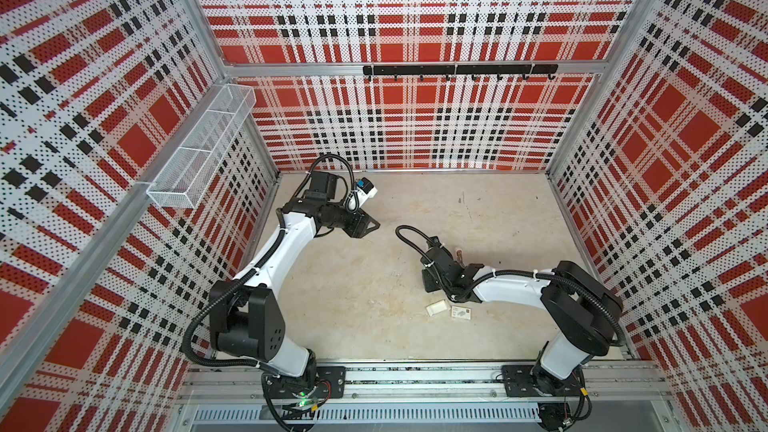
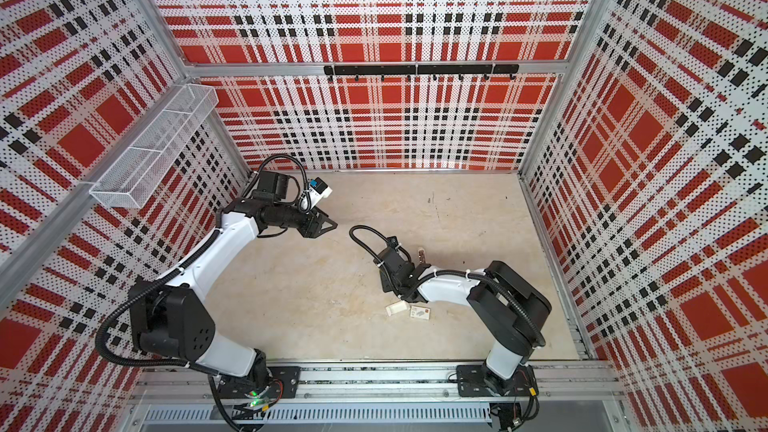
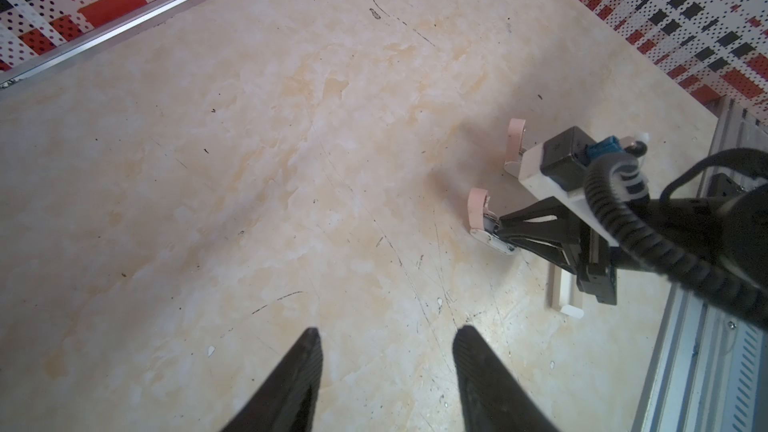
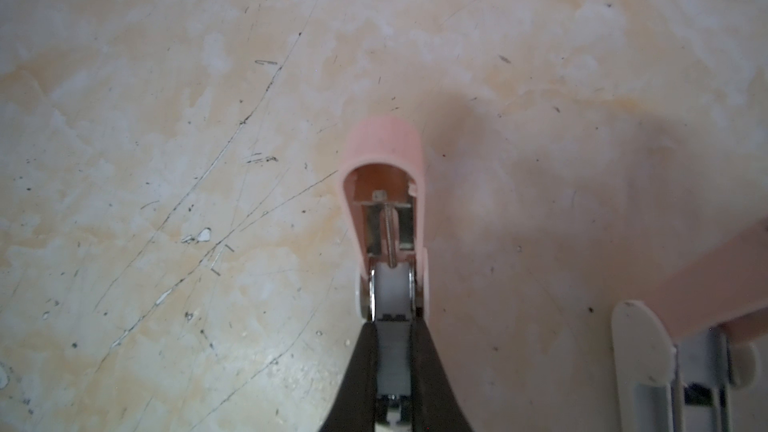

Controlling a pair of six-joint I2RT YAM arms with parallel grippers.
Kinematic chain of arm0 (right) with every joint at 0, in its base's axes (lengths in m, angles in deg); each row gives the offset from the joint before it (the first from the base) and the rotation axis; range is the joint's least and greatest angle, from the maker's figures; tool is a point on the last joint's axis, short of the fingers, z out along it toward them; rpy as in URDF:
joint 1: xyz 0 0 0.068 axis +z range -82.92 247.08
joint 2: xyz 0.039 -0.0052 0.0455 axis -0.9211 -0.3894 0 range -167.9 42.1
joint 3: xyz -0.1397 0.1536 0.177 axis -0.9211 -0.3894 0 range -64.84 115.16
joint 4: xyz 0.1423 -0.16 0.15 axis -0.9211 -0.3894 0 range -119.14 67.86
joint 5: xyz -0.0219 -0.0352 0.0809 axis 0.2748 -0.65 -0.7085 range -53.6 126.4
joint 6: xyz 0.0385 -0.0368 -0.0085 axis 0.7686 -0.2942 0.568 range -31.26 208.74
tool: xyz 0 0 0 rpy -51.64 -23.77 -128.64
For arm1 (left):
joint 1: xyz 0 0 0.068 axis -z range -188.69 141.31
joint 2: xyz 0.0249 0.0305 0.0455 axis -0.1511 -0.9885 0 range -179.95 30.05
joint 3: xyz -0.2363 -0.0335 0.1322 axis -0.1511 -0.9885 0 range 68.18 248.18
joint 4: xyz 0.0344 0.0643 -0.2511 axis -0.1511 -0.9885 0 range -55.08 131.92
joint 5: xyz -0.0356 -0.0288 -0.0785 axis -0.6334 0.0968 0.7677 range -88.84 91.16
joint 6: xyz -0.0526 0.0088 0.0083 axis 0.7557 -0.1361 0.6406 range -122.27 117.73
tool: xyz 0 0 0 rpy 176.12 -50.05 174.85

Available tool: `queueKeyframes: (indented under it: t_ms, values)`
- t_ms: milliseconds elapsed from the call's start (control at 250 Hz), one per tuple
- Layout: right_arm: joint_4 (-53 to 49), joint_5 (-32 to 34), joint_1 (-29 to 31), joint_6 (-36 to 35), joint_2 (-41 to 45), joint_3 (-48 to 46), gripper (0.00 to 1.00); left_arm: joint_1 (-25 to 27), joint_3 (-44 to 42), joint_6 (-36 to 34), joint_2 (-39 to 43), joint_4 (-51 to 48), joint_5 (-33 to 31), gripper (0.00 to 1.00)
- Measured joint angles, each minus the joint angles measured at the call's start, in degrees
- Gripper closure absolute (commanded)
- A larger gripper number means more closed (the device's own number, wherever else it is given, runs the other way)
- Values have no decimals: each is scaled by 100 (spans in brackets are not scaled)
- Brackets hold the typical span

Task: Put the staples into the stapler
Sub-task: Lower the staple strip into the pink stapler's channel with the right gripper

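The right gripper (image 4: 391, 324) is closed tight on the stapler (image 4: 382, 139), its two black fingers (image 4: 361, 371) pinching the metal channel from either side just behind the hinge. The pale pink cover is swung up and away from the channel, so its hollow underside with a thin spring rod faces the wrist camera. From the left wrist view the stapler sits low at the table (image 1: 353, 284), cover standing roughly upright; whether its metal end touches the surface cannot be told. In both top views this stapler is hidden beneath the right wrist. Just to the right of it stands a second stapler (image 3: 515, 135), also pale pink with its cover raised, near the first but apart from it; in a top view it shows as a small pinkish strip (image 1: 459, 255) beside the wrist. On the near side of the gripper, at the edge of the right forearm, lies a small white tray (image 1: 437, 308), and just beside it on the right a printed white sleeve (image 1: 461, 312). Whether any staples lie in the tray is too small to tell. Well apart, over the far left of the table, the left gripper (image 3: 387, 332) hangs with its jaws partly spread and nothing between them, pointing toward the middle. A white wire basket (image 1: 199, 147) hangs on the left wall.
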Motion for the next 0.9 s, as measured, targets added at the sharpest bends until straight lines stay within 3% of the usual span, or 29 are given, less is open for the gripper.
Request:
queueKeyframes:
  t_ms: [900]
  values:
    - [-9,15,0,7,0,-2,77,0,0,0,0,0,0,44]
